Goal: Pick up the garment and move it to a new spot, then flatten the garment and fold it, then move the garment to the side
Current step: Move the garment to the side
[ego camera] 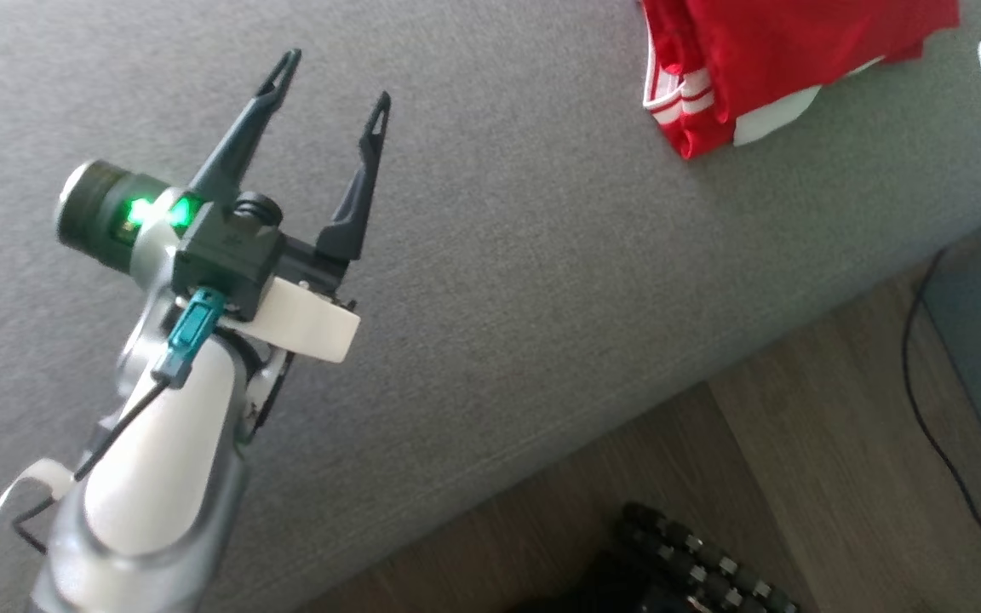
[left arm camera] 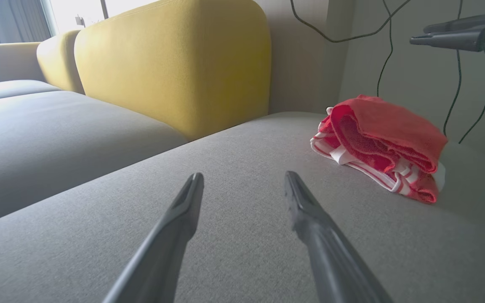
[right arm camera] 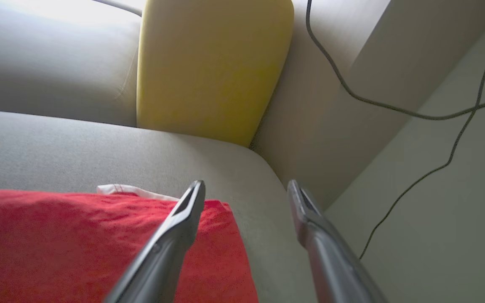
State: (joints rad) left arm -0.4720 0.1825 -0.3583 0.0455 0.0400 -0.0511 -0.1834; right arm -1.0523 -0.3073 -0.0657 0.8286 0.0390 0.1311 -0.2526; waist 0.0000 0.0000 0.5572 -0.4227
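Red garment [ego camera: 780,51], folded, sits far right on the grey sofa seat [ego camera: 499,213]; left gripper [ego camera: 337,77] and right gripper [right arm camera: 246,184] gape wide, empty, so the move-aside step looks done and next calls only for drawing clear.

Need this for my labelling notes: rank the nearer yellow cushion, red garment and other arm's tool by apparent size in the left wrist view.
1. nearer yellow cushion, largest
2. red garment
3. right tool, smallest, though cropped by the frame edge

Grey sofa seat [ego camera: 542,255] spreading wide; wood floor [ego camera: 797,443] showing at 5 o'clock. Yellow back cushion [left arm camera: 171,63] standing at 11 o'clock, window [left arm camera: 78,8] daylight glowing behind; black cables [left arm camera: 390,42] hanging down pale wall [left arm camera: 427,105] at 1 o'clock.
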